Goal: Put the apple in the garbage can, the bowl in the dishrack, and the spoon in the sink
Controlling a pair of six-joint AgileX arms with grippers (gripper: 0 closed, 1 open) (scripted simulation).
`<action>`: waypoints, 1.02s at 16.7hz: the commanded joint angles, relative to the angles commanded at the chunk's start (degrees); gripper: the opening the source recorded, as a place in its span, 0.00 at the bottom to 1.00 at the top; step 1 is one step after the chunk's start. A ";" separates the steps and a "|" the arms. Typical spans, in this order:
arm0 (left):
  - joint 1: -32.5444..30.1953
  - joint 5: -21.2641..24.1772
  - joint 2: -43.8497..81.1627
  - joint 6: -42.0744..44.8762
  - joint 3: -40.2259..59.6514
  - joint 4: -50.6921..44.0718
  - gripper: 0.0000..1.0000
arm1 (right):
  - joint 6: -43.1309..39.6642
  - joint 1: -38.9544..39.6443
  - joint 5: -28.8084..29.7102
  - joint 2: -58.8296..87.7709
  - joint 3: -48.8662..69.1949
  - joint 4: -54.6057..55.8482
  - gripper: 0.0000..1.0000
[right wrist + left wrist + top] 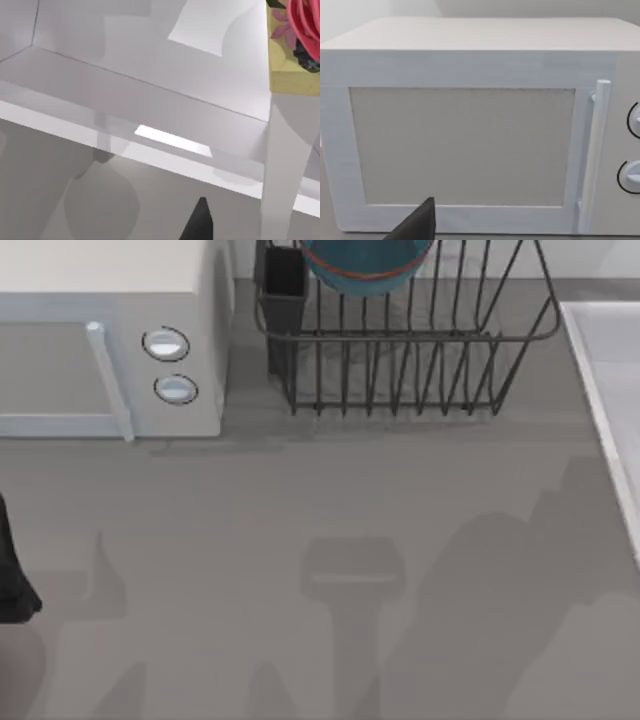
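Grey surface [330, 520] spreads before us; a dark tip of our left fingers [417, 225] faces the white microwave [465, 130], a tip of our right fingers [199, 222] faces the sink [150, 95], and we cannot tell either grip. Farther out, the bowl [365, 265] sits in the dishrack [410, 360], between the microwave and the sink.

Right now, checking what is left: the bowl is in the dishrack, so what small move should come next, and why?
Probably ease the right gripper back from the sink for a wider look. The bowl rests in the dishrack, and a yellow-and-red item sits by the basin; I cannot tell whether it is the spoon. The left gripper faces the microwave.
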 joint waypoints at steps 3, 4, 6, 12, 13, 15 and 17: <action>0.00 0.00 0.00 0.00 0.00 0.00 1.00 | 3.87 3.69 -0.11 12.30 19.13 -5.77 0.00; 0.00 0.00 0.00 0.00 0.00 0.00 1.00 | 5.22 4.94 -0.14 16.16 25.27 -7.56 0.00; 0.00 0.00 0.00 0.00 0.00 0.00 1.00 | 7.92 7.37 -0.18 23.22 36.55 -10.76 0.00; 0.00 0.00 0.00 0.00 0.00 0.00 1.00 | 14.17 12.91 -0.02 37.20 57.18 -16.38 0.00; 0.00 0.00 0.00 0.00 0.00 0.00 1.00 | 14.68 13.36 0.02 38.16 58.53 -16.71 0.00; 0.00 0.00 0.00 0.00 0.00 0.00 1.00 | 15.06 13.69 0.05 38.79 59.49 -16.94 0.00; 0.00 0.00 0.00 0.00 0.00 0.00 1.00 | 15.06 13.69 0.05 38.79 59.49 -16.94 0.00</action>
